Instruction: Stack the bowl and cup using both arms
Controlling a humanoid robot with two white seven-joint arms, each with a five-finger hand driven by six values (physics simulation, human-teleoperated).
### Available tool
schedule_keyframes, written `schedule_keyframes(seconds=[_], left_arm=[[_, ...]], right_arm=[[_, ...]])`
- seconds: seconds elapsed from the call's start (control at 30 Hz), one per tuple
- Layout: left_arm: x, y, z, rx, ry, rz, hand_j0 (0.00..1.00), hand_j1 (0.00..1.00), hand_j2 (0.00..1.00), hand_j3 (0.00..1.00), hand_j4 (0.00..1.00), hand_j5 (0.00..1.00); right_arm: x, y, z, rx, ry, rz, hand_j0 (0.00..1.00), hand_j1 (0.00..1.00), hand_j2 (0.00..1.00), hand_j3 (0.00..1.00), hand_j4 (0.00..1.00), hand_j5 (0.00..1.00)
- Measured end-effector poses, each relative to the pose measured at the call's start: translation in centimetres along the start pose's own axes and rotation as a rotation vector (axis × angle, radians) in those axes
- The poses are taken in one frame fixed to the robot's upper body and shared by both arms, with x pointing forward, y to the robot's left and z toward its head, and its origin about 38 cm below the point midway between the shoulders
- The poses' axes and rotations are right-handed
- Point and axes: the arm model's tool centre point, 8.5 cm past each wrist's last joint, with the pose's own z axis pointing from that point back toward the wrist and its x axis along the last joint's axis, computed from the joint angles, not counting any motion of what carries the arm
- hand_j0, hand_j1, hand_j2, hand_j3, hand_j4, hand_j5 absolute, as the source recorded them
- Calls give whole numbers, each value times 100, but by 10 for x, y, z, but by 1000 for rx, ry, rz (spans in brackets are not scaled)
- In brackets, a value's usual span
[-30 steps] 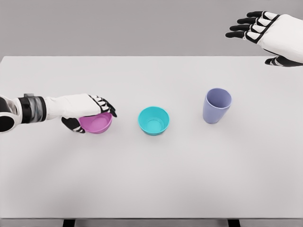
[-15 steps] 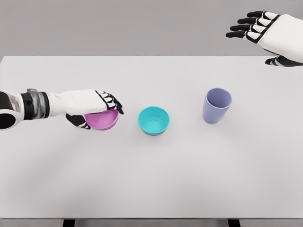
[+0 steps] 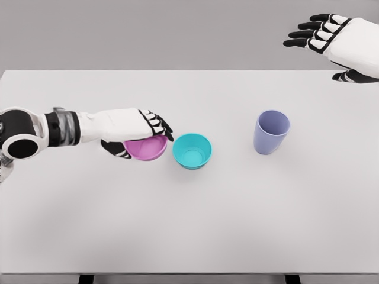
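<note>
My left hand (image 3: 133,127) grips the small pink plastic bowl (image 3: 147,148) and has carried it right, now just beside the round teal bowl (image 3: 192,151) mid-frame. Stacking comes next, I think. My right hand (image 3: 334,38) hangs open, upper right.

Left hand (image 3: 133,133) clenched — right hand (image 3: 340,41) raised, spread.

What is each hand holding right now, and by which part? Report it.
The left hand grips the pink plastic bowl by its rim, fingers over the top. The right hand holds nothing.
</note>
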Motion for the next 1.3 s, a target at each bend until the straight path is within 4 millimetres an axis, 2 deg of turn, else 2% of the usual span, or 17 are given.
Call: schedule_keyframes(seconds=[0.87, 1.3], left_arm=[[31, 21, -51, 47, -68, -83, 68, 68, 68, 68, 68, 68], [32, 20, -77, 38, -69, -78, 69, 69, 69, 69, 69, 69]], right_arm=[[-2, 0, 3, 11, 6, 5, 100, 100, 100, 100, 100, 100], [-3, 2, 3, 10, 10, -3, 100, 100, 100, 100, 100, 100]])
